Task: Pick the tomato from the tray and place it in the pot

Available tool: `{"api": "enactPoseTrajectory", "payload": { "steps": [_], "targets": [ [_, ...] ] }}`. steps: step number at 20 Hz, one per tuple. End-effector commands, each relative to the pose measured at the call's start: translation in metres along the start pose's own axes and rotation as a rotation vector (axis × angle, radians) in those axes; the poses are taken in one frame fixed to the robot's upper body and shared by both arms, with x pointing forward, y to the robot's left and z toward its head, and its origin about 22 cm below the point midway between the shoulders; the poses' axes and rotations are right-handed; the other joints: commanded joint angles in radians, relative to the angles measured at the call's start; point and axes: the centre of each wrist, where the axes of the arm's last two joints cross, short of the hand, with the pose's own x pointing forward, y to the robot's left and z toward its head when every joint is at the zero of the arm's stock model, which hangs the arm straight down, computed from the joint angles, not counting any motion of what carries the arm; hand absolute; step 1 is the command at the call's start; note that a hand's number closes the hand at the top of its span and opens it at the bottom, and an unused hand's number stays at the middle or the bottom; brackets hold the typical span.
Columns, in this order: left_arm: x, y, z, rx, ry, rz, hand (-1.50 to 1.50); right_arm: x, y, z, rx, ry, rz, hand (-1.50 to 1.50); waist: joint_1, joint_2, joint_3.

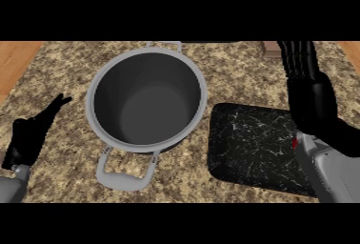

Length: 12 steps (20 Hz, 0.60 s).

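Granite counter [63, 62]. Pot [147, 95]: centre, empty. Tray [246, 143]: just right of the pot. Tomato [294, 142]: red sliver on the tray, mostly hidden under the right forearm. Right hand [302, 62]: fingers straight, holding nothing, beyond the tray. Left hand [32, 133]: open, resting lower left. Step: likely pick-up not begun; next, right hand over the tomato, then closing.

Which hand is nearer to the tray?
The right hand, at the right edge of the tray; the left hand rests left of the pot.

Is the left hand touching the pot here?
Apart. The head view shows bare counter between the left hand and the rim of the pot; the hand rests open near the view's left edge.
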Motion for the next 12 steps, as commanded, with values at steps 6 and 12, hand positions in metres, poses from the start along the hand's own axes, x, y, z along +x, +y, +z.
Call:
{"api": "enactPoseTrajectory", "payload": {
  "steps": [6,12],
  "targets": [
    [-0.003,0.021,0.01,0.162,-0.016,-0.003,0.0,-0.054,-0.138,0.122,-0.184,0.855,0.176,1.5,-0.076,0.029,-0.038],
    [-0.021,0.008,0.039,0.13,0.045,0.06,0.0,-0.012,-0.205,0.174,-0.09,0.46,0.789,-1.5,-0.061,0.013,-0.038]
  ]
}}
